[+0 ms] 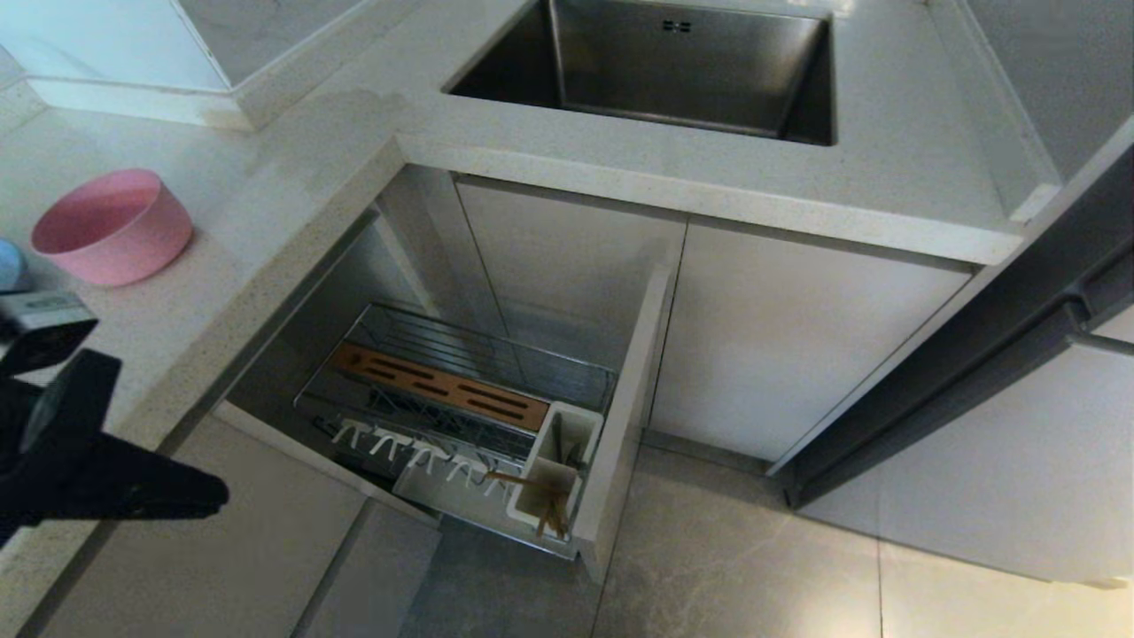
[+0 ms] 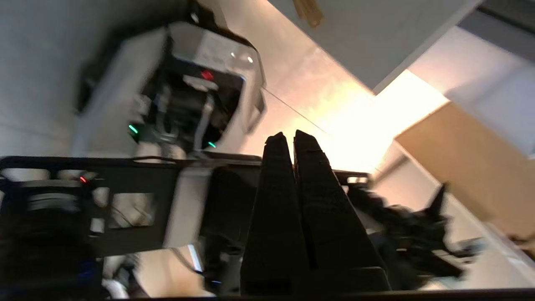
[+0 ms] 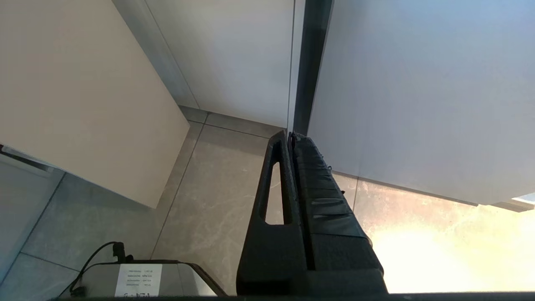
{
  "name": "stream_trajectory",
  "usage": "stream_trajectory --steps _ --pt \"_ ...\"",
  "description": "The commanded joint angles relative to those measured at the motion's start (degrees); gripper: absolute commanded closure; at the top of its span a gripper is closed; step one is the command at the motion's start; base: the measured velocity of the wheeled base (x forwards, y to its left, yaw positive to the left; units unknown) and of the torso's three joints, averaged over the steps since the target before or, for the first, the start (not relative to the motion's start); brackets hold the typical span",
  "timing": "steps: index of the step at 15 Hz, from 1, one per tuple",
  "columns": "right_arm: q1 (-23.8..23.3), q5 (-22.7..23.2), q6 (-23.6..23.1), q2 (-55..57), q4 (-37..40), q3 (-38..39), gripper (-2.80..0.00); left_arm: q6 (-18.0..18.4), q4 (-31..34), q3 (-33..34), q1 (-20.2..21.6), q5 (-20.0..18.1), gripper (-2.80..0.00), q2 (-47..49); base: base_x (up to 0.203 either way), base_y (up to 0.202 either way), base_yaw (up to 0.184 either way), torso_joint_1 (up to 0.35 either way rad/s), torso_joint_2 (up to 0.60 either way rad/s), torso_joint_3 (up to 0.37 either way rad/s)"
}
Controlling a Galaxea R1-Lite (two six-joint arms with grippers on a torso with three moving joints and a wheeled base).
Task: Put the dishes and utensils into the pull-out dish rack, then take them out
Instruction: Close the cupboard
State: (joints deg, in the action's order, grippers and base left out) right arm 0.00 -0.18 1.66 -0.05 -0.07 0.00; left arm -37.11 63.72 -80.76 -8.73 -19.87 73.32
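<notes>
The pull-out dish rack stands drawn out below the counter, its wire basket bare. Light-wood chopsticks lean in its front white utensil cup. A slim dark handle stands in the rear cup. The pink bowl sits on the counter at the far left, with the pale-blue plate's edge just beside it. My left gripper hangs shut and empty in front of the counter, left of the rack. In its wrist view the left gripper holds nothing. My right gripper is shut and empty, low over the floor.
The steel sink is set in the counter behind the rack. The rack's beige front panel juts out over the floor tiles. White cabinet doors and a dark appliance edge lie to the right.
</notes>
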Motion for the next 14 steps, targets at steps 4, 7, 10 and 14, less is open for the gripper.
stream_trajectory --steps 4,7,10,14 --pt "0.0 0.0 0.0 0.0 0.0 0.0 0.00 -4.5 -9.1 -0.4 -3.1 -1.0 0.00 15.7 0.000 0.000 0.000 0.000 0.00 0.000" --pt "0.0 0.0 0.0 0.0 0.0 0.0 0.00 -7.8 -13.4 -0.5 -6.5 -1.0 0.00 23.2 0.000 0.000 0.000 0.000 0.00 0.000" --pt "0.0 0.0 0.0 0.0 0.0 0.0 0.00 -9.8 -18.0 -1.0 -9.1 -0.9 0.00 27.6 0.000 0.000 0.000 0.000 0.00 0.000" --pt "0.0 0.0 0.0 0.0 0.0 0.0 0.00 -10.6 -19.2 -1.0 -9.9 -0.9 0.00 30.4 0.000 0.000 0.000 0.000 0.00 0.000"
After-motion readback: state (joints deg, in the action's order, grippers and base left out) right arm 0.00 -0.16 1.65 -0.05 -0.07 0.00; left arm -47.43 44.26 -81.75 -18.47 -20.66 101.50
